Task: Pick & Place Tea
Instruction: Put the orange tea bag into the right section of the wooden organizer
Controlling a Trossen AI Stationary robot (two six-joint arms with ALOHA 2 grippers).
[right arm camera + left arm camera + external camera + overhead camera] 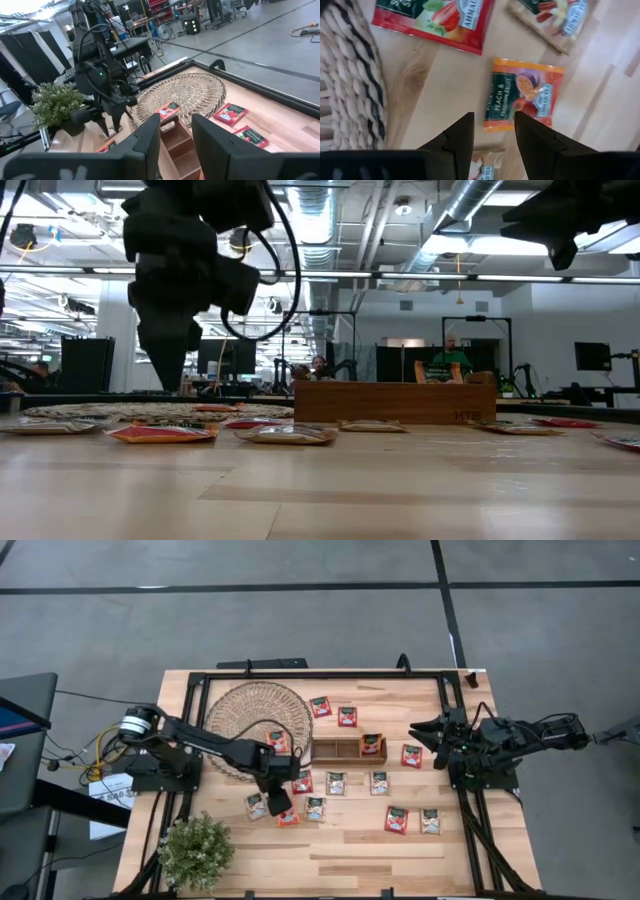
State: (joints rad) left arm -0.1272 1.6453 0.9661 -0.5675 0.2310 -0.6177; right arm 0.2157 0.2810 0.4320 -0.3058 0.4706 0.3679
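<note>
- Sachets of tea (336,783) lie flat and scattered on the table (350,850) around the wooden tray (348,748), most on the side toward the potted plant (195,851); lying flat, they can only be pinched from above.
- One sachet (372,744) already stands inside the tray at its end toward the right arm, and another (278,741) rests on the woven mat (255,715) just beside the tray's other end.
- Your left tool (279,802) hangs over the orange peach sachet (524,94), on the plant side of the tray and just off the mat's edge; its fingers (457,140) are spread with nothing between them, lined up to straddle that sachet.
- I judge you are at the approach for a pick, so come down squarely, because neighbouring sachets lie close.
- Your right tool (176,131) waits raised beyond the tray's far end, pointing at the tray, fingers apart and empty, well out of the left arm's way.
</note>
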